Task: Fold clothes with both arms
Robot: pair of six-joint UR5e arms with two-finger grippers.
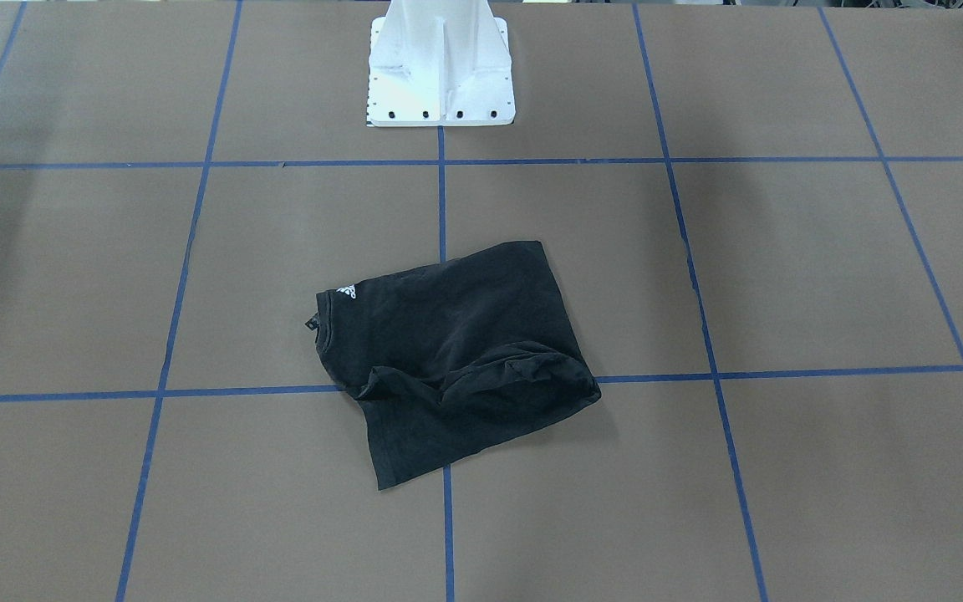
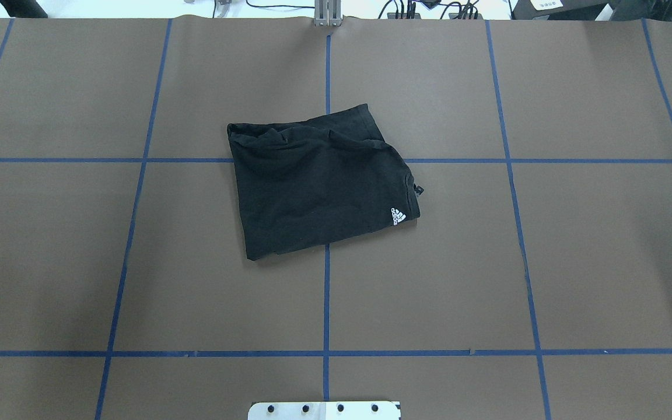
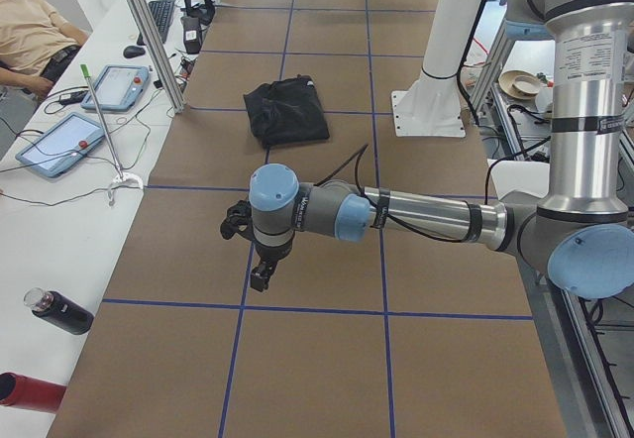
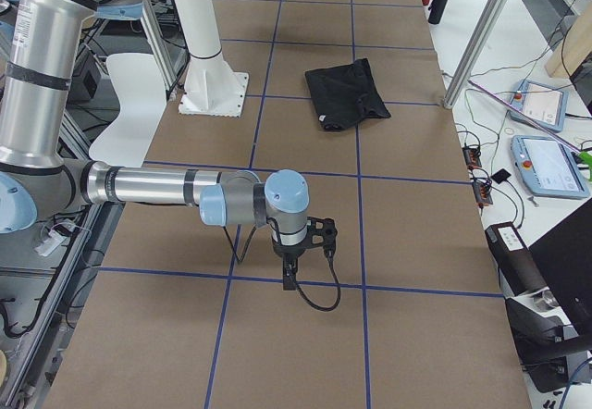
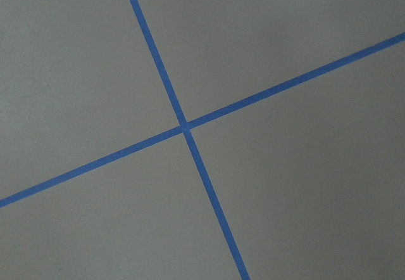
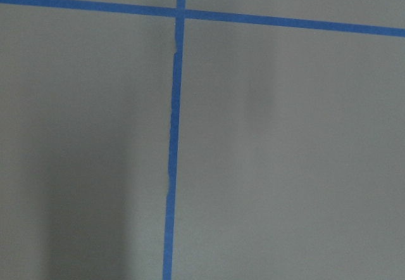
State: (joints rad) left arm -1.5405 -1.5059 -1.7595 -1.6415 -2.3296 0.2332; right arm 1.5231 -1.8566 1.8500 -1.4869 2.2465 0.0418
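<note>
The black T-shirt (image 1: 456, 351) lies folded into a rough rectangle at the table's middle, apart from both arms. Its white collar logo (image 2: 398, 216) faces up and its front print is hidden. The shirt also shows in the overhead view (image 2: 318, 186) and both side views (image 3: 287, 111) (image 4: 347, 92). My left gripper (image 3: 260, 274) hangs low over bare table near the table's left end; I cannot tell if it is open or shut. My right gripper (image 4: 289, 278) hangs low over bare table near the right end; I cannot tell its state either. Both wrist views show only brown table and blue tape.
The white pedestal base (image 1: 441, 67) stands at the robot's side of the table. Blue tape lines (image 2: 326, 291) grid the brown surface. Beside the table are tablets (image 3: 59, 146), bottles (image 3: 59, 311), metal posts (image 4: 472, 53) and a seated person (image 3: 30, 32).
</note>
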